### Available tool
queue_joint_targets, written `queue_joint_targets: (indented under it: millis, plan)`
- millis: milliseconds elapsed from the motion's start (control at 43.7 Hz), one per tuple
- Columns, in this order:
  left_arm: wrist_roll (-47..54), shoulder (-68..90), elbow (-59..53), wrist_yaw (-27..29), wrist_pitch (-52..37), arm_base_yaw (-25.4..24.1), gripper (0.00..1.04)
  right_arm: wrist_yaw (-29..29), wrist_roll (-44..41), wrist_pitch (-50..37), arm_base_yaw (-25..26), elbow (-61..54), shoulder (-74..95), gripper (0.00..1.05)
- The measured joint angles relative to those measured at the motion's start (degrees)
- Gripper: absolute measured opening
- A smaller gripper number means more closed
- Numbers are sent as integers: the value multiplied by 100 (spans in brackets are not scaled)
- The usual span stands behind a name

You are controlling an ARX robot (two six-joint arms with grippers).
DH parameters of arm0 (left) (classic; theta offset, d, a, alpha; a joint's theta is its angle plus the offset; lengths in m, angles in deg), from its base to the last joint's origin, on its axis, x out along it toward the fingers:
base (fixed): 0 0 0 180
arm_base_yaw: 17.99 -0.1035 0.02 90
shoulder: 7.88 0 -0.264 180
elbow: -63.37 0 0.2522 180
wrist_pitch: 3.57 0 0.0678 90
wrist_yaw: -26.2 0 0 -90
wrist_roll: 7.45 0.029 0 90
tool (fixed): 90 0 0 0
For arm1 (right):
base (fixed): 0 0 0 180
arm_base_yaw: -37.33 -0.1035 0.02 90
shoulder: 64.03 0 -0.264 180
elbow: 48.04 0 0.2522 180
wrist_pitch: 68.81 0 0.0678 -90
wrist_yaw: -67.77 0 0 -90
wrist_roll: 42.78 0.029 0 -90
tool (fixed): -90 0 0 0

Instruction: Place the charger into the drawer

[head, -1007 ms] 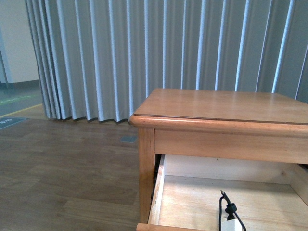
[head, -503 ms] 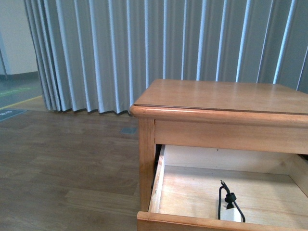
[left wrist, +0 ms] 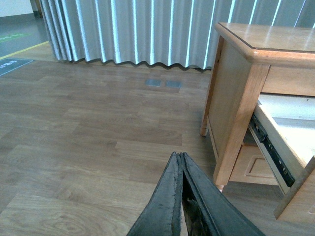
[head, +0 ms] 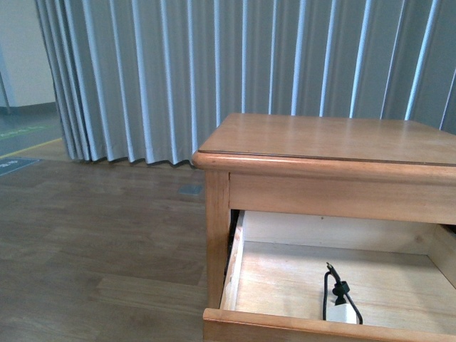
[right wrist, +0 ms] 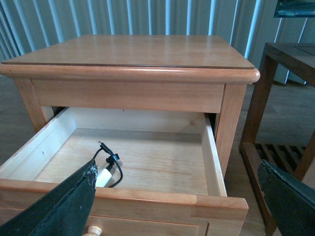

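Observation:
The charger (head: 343, 313), a small white block with a thin black cable, lies on the pale floor of the open honey-brown drawer (head: 235, 271), near its front. It also shows in the right wrist view (right wrist: 103, 177), inside the drawer (right wrist: 212, 162). My right gripper (right wrist: 177, 172) is open and empty, held in front of and above the drawer's front edge; the round knob (right wrist: 93, 230) shows below. My left gripper (left wrist: 179, 162) is shut and empty, held over the wooden floor, apart from the drawer (left wrist: 275, 142) beside it. Neither gripper shows in the front view.
The drawer belongs to a honey-brown nightstand (head: 320, 142) in front of grey curtains (head: 178, 78). A second, lower drawer front (left wrist: 253, 167) shows under the open one. A dark wooden rack (right wrist: 280, 98) stands close beside the nightstand. Brown plank floor (head: 92, 249) lies around.
The front view has shifted: the nightstand top sits higher in frame and the drawer's front edge has come into sight. The charger lies in the same spot in the drawer.

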Motion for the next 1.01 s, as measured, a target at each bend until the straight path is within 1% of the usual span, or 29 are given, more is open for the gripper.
queue_joint_targets:
  millis: [137,183,206,252,275,297,366,480,595,641,664,709,847,1007]
  plan:
    - [0,-2,0,0,0,2,4,0,0,0,0,0,0,96]
    - [-2,-2,0,0,0,0,8,0,0,0,0,0,0,96]
    - [0,-2,0,0,0,0,14,157,-127,-68,-52,-20,9,96]
    - [0,-2,0,0,0,0,24,935,-772,-413,-214,-101,81,96]
    - [0,-2,0,2,0,0,30,1167,-1104,-407,-236,-92,142,96]
    - [0,-2,0,0,0,0,35,1255,-1373,-343,-201,-81,247,96]
    - [0,-2,0,0,0,0,46,1178,-1655,-155,-92,-39,557,96]
    - [0,-2,0,0,0,0,64,918,-1775,55,39,98,1285,96]
    - [0,-2,0,0,0,2,87,640,-1714,234,85,321,2321,96]
    - [0,-2,0,0,0,0,98,535,-1683,149,52,387,2802,96]
    - [4,-2,0,2,0,0,100,459,-1639,90,28,428,3038,96]
    - [4,-2,0,0,0,0,98,367,-1582,-31,-33,520,3414,96]
    - [7,-2,0,2,0,0,99,105,-1287,-334,-343,887,4524,96]
    - [7,-2,0,0,0,0,99,-68,-876,-1003,-804,1414,5914,96]
